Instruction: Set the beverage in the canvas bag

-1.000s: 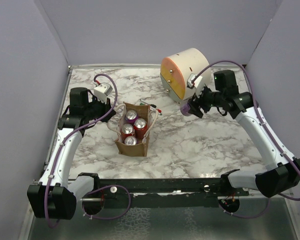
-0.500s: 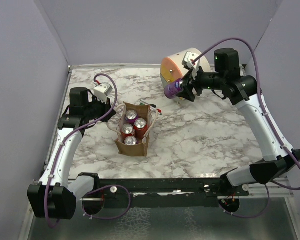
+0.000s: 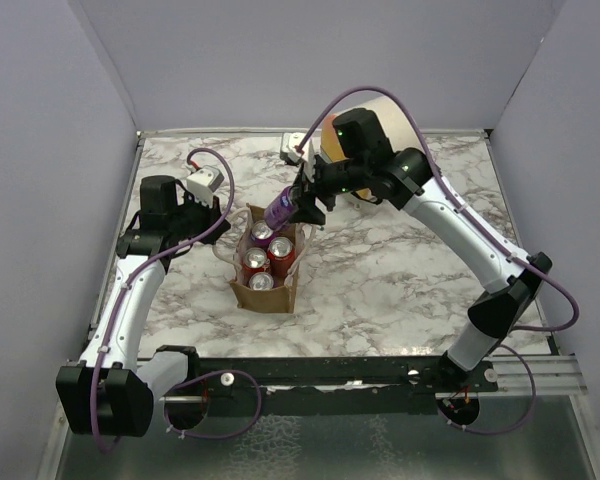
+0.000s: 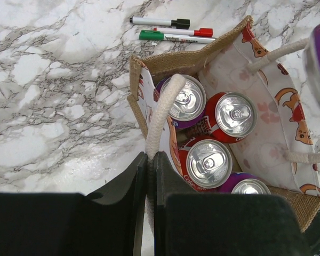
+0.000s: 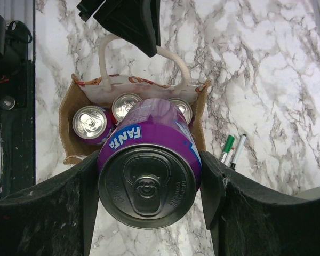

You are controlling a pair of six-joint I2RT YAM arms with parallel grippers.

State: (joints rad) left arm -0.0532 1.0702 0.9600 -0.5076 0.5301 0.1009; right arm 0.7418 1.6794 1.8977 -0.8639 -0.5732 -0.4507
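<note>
While the left gripper (image 4: 150,156) pinches the handle (image 4: 161,114) of the canvas bag (image 3: 264,292), the right gripper (image 3: 302,204) clamps a purple can (image 5: 148,160) above it.

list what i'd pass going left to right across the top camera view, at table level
left hand → canvas bag → cream-and-orange drum; left out: the right hand and its purple can, which overlap the bag

Black-, red- and green-capped markers (image 4: 181,31) lie side by side on the marble table (image 4: 53,80).
</note>
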